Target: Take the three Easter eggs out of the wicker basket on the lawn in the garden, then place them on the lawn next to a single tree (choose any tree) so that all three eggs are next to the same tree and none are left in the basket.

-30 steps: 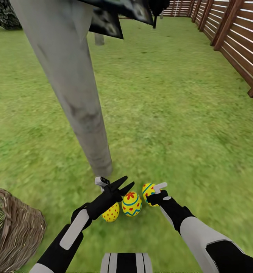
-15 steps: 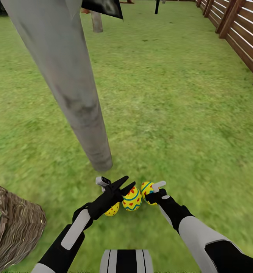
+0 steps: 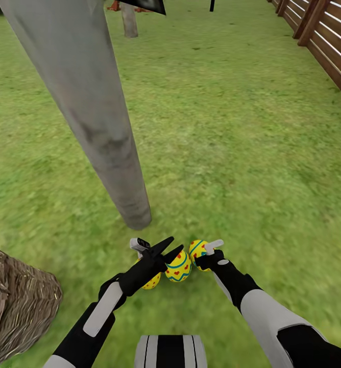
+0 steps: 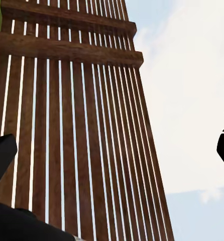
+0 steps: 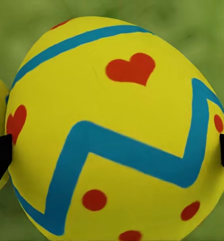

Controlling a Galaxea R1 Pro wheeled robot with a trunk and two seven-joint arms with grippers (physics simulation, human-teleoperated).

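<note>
My right gripper (image 3: 205,254) held the third egg (image 3: 197,250) between its jaws, low over the lawn (image 3: 232,153) near the tree (image 3: 104,143). The left gripper (image 3: 168,248) stood open above two eggs (image 3: 178,267). I feared a careless release could roll it away.

three Easter eggs (image 3: 178,266), one wicker basket (image 3: 22,306), two trees (image 3: 89,112), one fence (image 3: 323,41)

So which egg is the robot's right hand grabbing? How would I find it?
Find the thick grey tree trunk and follow it down to the lawn. Three yellow eggs sit in a row just below its base. Yours is the egg nearest the fence, with the right gripper around it; the other two lie by the left gripper.
</note>
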